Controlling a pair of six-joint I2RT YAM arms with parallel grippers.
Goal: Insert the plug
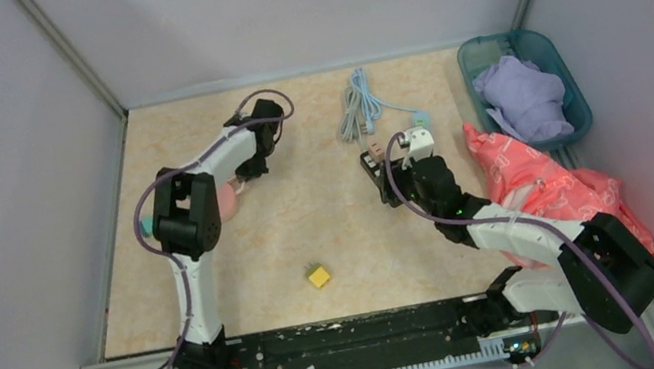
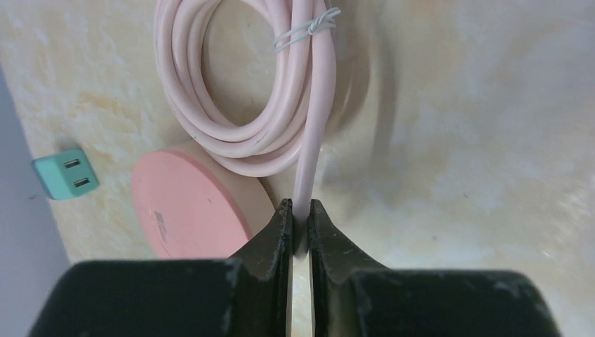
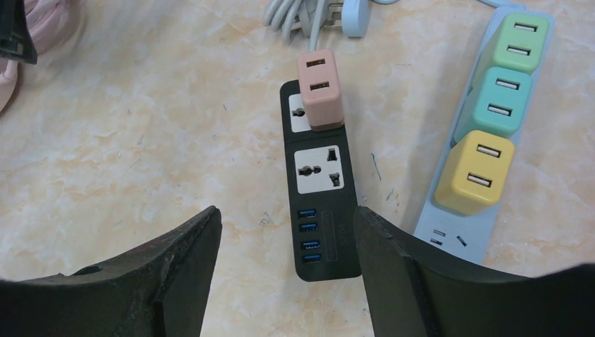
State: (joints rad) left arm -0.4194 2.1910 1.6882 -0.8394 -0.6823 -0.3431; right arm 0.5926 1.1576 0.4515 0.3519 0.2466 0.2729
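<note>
My left gripper (image 2: pixel 300 210) is shut on a straight run of the pink cable (image 2: pixel 210 105), right beside its tied coil. The plug itself does not show between the jaws. A pink round disc (image 2: pixel 189 210) lies next to the fingers. In the top view the left gripper (image 1: pixel 251 169) is just left of the middle of the table. A black power strip (image 3: pixel 319 203) with free sockets and USB ports lies in front of my right gripper (image 3: pixel 288 217). That gripper is open, with the strip's near end between its fingers, untouched.
A pink adapter (image 3: pixel 319 88) sits in the black strip's far socket. Beside it a light blue strip (image 3: pixel 449 239) carries green, teal and yellow adapters. A teal adapter (image 2: pixel 65 175), a yellow adapter (image 1: pixel 319 274), a grey cable (image 1: pixel 358 108), a cloth-filled basket (image 1: pixel 542 45) and pink cloth (image 1: pixel 545 176) lie around.
</note>
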